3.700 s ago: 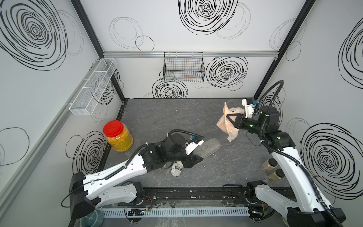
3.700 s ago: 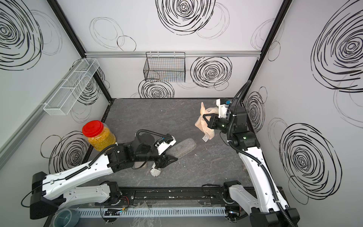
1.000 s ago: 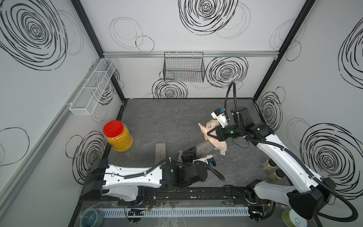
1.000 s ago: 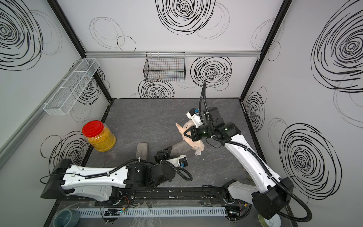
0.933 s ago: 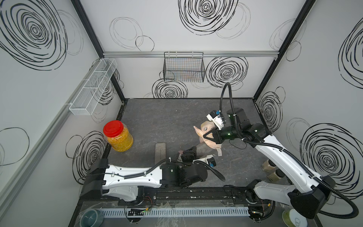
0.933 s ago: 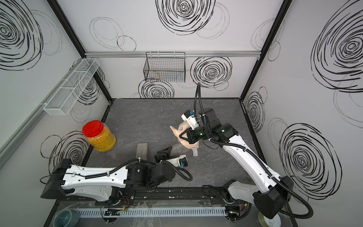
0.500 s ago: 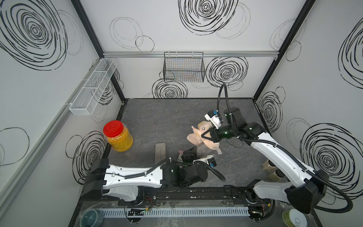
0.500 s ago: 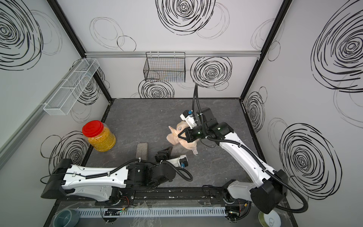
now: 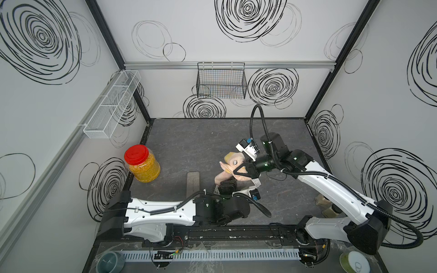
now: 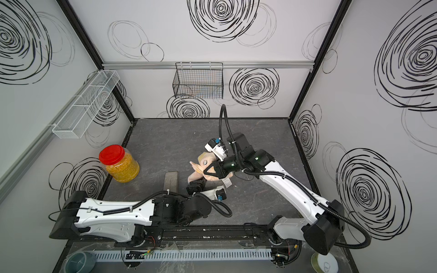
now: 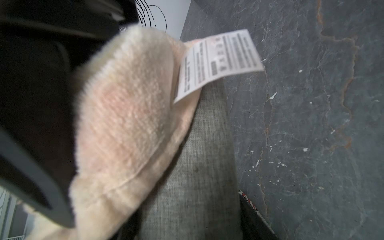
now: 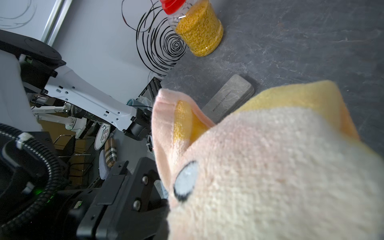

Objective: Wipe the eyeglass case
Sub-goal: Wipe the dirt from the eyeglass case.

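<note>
The eyeglass case (image 11: 197, 166) is gripped in the closed left pincer (image 9: 224, 182) above the middle of the counter (image 9: 189, 141), nearer its front edge. A peach cloth (image 9: 230, 163), clamped in the closed right pincer (image 9: 234, 172), is laid against it.

- The cloth (image 11: 133, 116) is thick, fluffy terry pile, matt, with a stitched hem.
- Its label (image 11: 218, 60) looks thin, smooth and paper-like.
- The eyeglass case (image 11: 199, 166) has a coarse, matt, grey woven cover.
- The table (image 11: 311, 124) is matt, dark and stone-veined.
- The jar (image 12: 199, 35) is clear glossy plastic and its lid (image 12: 172, 4) is smooth.
- The wire basket (image 9: 221, 82) is thin black metal.
- The flat box (image 12: 228, 99) is matt and faintly marbled.
</note>
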You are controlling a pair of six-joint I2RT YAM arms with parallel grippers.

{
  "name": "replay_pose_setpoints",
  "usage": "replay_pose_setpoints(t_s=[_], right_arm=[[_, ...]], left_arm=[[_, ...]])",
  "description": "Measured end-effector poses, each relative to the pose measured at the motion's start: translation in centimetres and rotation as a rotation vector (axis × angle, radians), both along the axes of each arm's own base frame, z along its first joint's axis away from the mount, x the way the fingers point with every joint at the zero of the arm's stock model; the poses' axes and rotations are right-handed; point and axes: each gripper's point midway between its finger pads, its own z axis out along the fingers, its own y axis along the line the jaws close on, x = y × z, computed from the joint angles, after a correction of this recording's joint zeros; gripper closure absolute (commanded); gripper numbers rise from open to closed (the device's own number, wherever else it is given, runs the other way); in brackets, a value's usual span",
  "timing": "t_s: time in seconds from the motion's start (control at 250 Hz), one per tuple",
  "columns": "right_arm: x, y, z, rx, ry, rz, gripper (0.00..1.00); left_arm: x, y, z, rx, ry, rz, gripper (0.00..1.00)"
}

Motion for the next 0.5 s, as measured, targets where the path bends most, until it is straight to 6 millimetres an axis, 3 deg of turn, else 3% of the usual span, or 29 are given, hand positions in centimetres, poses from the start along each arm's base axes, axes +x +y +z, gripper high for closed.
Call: replay_pose_setpoints(t_s=[0.124, 0.24, 0.316, 0.388, 0.499], right_arm=[[2.6, -1.9, -0.8, -0.039, 0.007, -0.11, 0.97], [6.3, -6.9, -1.4, -0.104, -0.017, -0.319, 0.97], [7.1, -9.3, -1.5, -0.136, -0.027, -0.404, 0.96], [6.3, -9.1, -0.6, -0.111, -0.042, -0.387, 0.96], [4.0, -6.5, 1.2, -0.034, -0.072, -0.272, 0.95]], left_arm=[[-0.1, -0.1, -0.1, 0.0, 0.003, -0.005, 0.44], [-0.1, 0.0, -0.3, 0.004, 0.005, -0.006, 0.44], [-0.1, 0.0, -0.3, 0.001, 0.005, -0.005, 0.44], [0.0, 0.0, -0.3, -0.004, 0.005, -0.003, 0.44], [0.0, -0.3, -0.2, -0.019, 0.003, -0.002, 0.44]])
